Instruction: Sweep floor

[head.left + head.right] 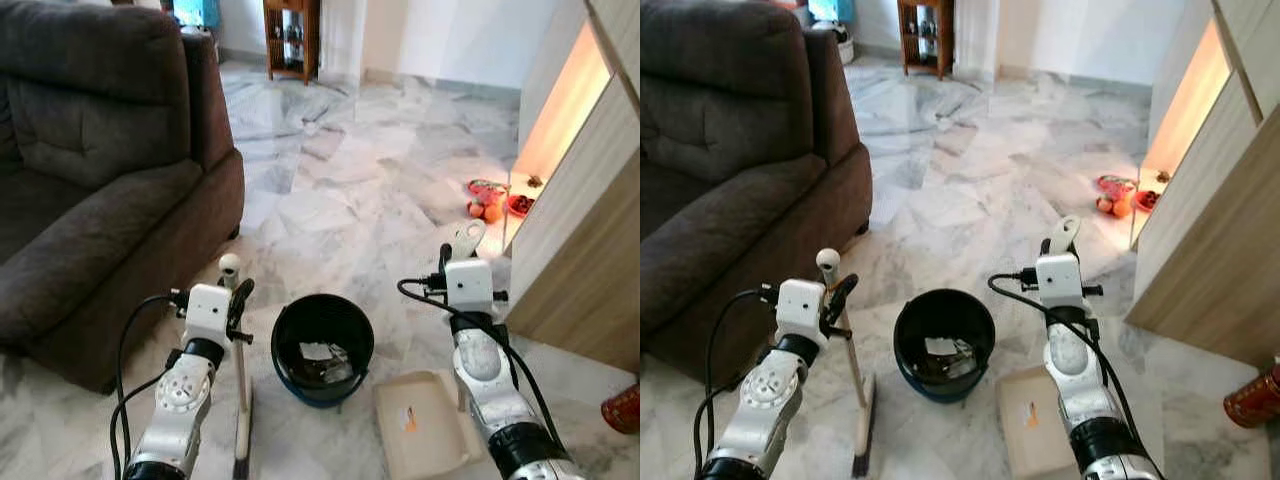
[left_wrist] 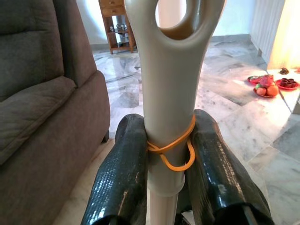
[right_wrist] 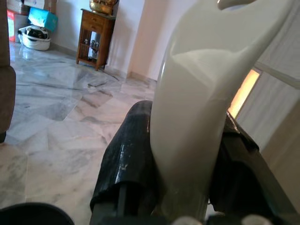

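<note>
My left gripper [image 1: 238, 297] is shut on the grey handle of a short broom [image 1: 241, 400]. The broom stands upright with its brush on the marble floor, just left of the bin. In the left wrist view the black fingers [image 2: 124, 173] clamp the handle [image 2: 168, 84] at an orange rubber band [image 2: 169, 149]. My right gripper [image 1: 455, 262] is shut on the upright white handle [image 3: 201, 103] of a beige dustpan [image 1: 425, 420]. The dustpan lies flat on the floor, right of the bin. Between them stands a black bin [image 1: 322, 345] with some litter inside.
A dark brown sofa [image 1: 90, 180] stands along the left. A wooden cabinet [image 1: 590, 220] runs along the right. Plates of fruit [image 1: 487, 200] sit on the floor by it. A wooden shelf [image 1: 292, 35] stands at the back. A red object [image 1: 625, 408] is at the right edge.
</note>
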Robot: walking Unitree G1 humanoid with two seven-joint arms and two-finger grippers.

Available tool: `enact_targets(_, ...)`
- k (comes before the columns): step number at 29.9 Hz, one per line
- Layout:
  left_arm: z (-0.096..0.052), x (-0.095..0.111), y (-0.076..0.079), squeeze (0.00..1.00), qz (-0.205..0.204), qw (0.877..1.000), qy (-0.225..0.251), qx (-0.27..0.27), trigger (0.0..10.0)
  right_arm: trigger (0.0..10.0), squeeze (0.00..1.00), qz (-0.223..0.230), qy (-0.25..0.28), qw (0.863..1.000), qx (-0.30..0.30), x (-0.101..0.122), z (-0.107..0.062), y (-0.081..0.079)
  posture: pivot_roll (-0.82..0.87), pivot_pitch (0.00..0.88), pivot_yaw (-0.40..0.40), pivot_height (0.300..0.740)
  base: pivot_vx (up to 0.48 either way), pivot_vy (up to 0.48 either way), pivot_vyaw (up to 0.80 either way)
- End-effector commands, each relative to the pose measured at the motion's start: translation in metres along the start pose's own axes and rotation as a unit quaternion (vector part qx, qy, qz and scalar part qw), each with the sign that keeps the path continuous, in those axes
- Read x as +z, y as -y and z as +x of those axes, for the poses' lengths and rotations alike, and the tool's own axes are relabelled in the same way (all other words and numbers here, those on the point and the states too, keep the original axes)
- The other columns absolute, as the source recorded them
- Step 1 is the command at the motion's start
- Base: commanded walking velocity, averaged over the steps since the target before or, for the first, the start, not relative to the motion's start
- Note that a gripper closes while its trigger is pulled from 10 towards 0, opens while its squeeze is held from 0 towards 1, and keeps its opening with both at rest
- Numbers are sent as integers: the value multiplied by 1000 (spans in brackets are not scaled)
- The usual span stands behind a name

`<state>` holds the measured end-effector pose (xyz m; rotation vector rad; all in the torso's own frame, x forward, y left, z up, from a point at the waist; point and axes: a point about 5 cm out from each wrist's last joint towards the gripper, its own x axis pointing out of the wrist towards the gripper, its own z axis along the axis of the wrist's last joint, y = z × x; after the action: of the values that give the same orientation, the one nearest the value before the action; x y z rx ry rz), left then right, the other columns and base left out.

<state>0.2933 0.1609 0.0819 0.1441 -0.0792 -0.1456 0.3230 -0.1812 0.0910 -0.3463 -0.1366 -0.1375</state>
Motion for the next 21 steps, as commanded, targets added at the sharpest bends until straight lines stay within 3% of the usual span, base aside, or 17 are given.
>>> enact_targets(1,4,10,-2,0,6,1000,20,0,10000,10000,0,3,19,1000,-1,8,5,1,108,0,20,740,-277,0,0)
enact_targets(21,4,10,0,0,6,1000,21,-2,10000,10000,0,21,5,1000,2,3,3,-2,110,0,19,740,-280,0,0)
